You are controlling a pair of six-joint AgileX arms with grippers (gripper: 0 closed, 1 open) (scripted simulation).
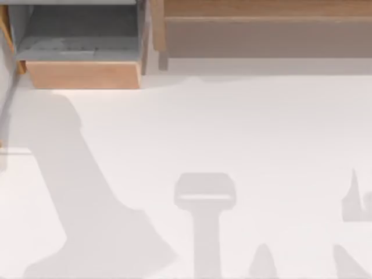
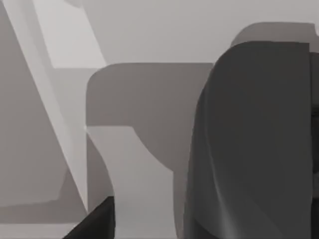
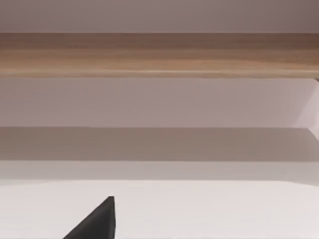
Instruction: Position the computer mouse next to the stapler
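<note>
The computer mouse and the stapler are out of view. In the left wrist view a large dark grey rounded body (image 2: 249, 144) stands very close in front of the camera; I cannot tell what it is. My left gripper (image 2: 94, 226) appears as a black wedge at the picture's edge, beside that body. My right gripper (image 3: 97, 221) is a similar black wedge, above the white table (image 3: 209, 209) and facing a wooden shelf. On the table in the top view lie only grey shadows of the arms (image 1: 87, 192).
An open drawer with a wooden front (image 1: 84, 74) sits at the back left. A long wooden shelf unit (image 1: 261, 14) runs along the back right, and its wooden edge (image 3: 159, 55) faces the right wrist. The white table (image 1: 244, 122) spreads in front of both.
</note>
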